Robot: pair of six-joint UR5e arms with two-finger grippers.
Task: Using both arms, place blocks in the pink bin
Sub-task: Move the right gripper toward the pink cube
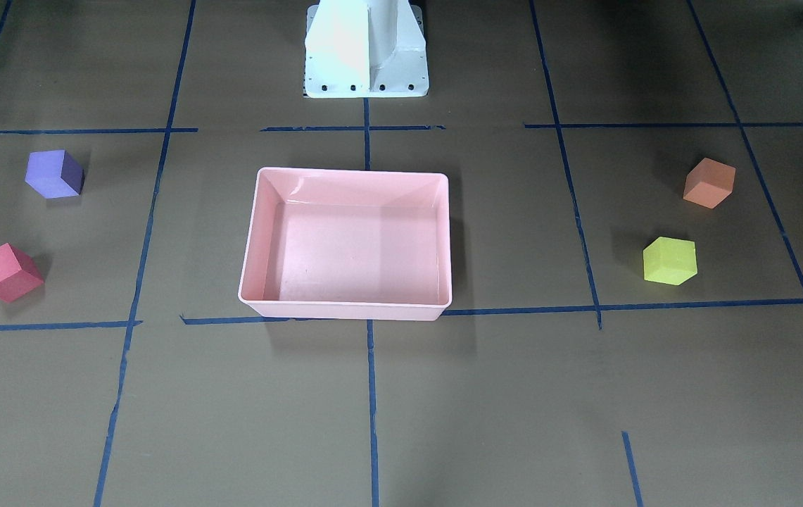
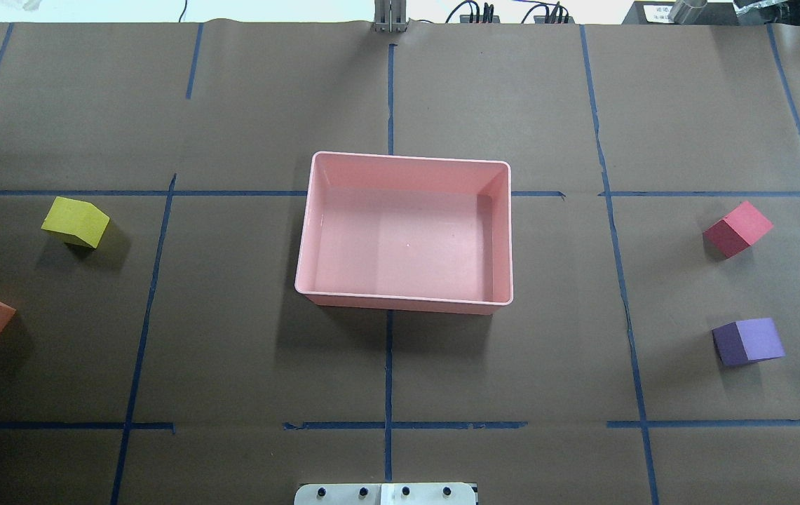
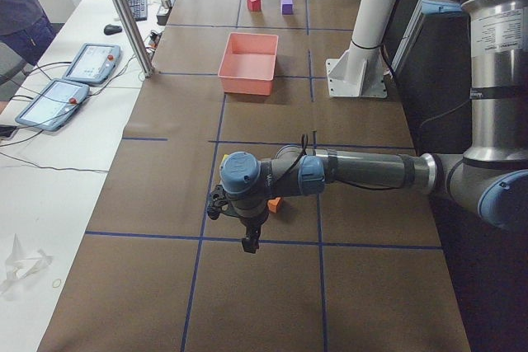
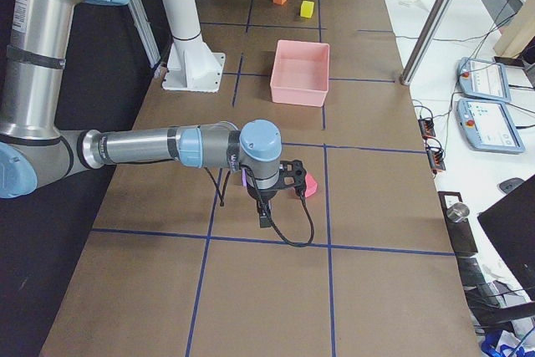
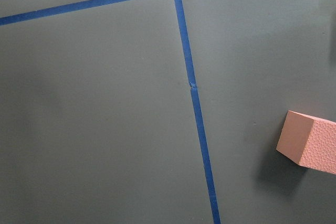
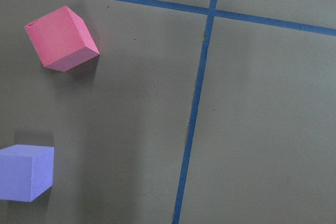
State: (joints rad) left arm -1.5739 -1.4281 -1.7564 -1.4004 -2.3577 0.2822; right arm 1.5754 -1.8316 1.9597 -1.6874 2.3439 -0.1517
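Because they seem matte foam, light and squashy, flat opposite faces suit pinching: front view, purple block (image 1: 55, 174) and red block (image 1: 5, 272) lie one side of the empty pink bin (image 1: 352, 310), orange block (image 1: 709, 183) and yellow-green block (image 1: 668, 260) the other; side views cannot tell whether left gripper (image 3: 219, 202) or right gripper (image 4: 294, 180) is spread

Blocks (image 2: 76, 221) widely spaced; pink bin (image 2: 310, 231) open on top.

We find the light even and fairly bright, coming from above. The pink bin (image 1: 352, 310) carries white glare streaks and throws soft shadows on the counter (image 1: 514, 394), as does the purple block (image 1: 55, 174). Focus is sharp throughout; the front view's top corners darken.
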